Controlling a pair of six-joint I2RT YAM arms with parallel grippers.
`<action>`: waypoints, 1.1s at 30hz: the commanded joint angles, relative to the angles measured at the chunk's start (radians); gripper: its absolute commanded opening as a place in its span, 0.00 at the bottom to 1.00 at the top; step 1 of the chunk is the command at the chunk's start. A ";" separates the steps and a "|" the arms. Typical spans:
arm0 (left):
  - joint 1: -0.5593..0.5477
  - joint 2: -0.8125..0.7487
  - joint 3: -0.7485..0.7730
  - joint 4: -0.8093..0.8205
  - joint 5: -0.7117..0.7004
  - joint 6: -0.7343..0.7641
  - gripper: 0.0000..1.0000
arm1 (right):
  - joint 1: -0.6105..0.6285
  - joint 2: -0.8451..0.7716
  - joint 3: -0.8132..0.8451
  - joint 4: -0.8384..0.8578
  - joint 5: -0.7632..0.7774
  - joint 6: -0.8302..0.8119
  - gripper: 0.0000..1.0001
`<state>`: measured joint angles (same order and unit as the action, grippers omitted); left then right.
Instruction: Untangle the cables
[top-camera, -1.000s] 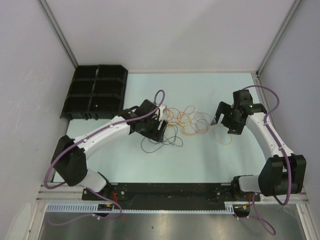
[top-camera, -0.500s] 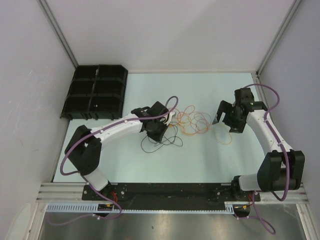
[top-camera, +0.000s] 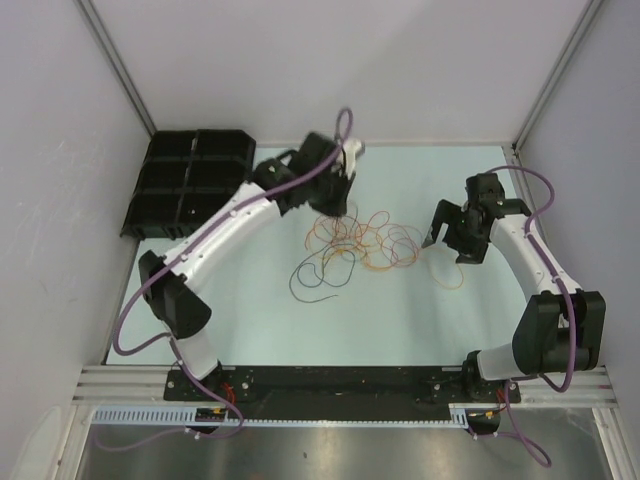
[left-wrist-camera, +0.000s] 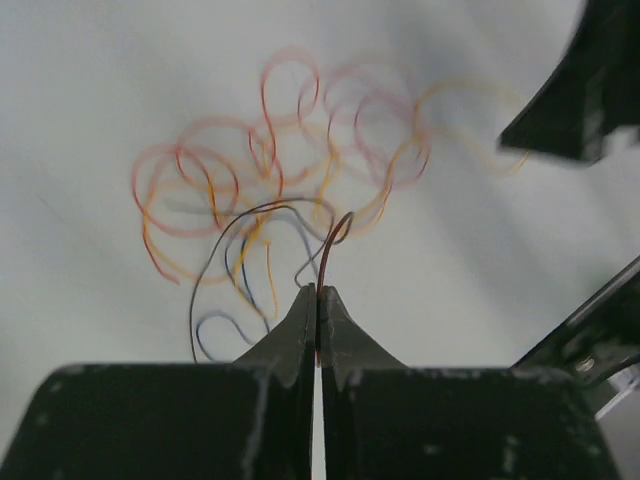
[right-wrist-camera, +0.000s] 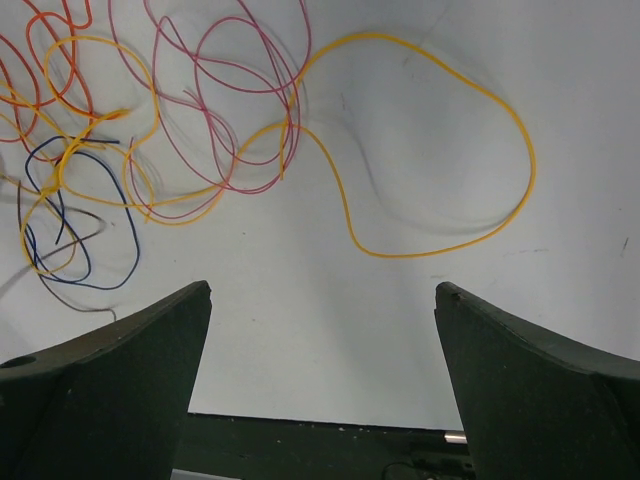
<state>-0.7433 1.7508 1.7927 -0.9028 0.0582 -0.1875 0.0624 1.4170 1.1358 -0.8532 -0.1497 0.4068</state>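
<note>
The cables lie as a loose tangle of orange, red, yellow and pinkish-purple loops mid-table, with a black cable trailing off to the left front. My left gripper hangs above the tangle's back left edge. In the left wrist view the left gripper is shut on one thin dark red cable that rises out of the pile. My right gripper stands open to the right of the tangle. In the right wrist view the right gripper is empty, and a big yellow loop lies just ahead of it.
A black compartment tray sits at the back left corner. White walls close off the left, back and right sides. The right gripper's dark finger shows at the top right of the left wrist view.
My left gripper has shut on a cable and swung toward the back of the table, lifting it. The black cable shifted, but most of the tangle lies as before. The right arm has barely moved.
</note>
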 joint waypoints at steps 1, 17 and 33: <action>0.062 -0.046 0.284 -0.010 -0.027 -0.093 0.00 | 0.005 0.003 0.045 0.014 -0.027 -0.003 0.98; 0.074 -0.252 0.399 0.210 -0.159 -0.130 0.01 | 0.060 -0.035 0.082 0.057 -0.172 -0.034 0.98; 0.081 -0.451 -0.146 0.479 -0.121 -0.210 0.00 | -0.013 0.117 0.225 0.123 -0.637 0.463 0.94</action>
<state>-0.6678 1.3689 1.8519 -0.5053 -0.0578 -0.3462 0.0834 1.4502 1.3289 -0.6563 -0.6487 0.6598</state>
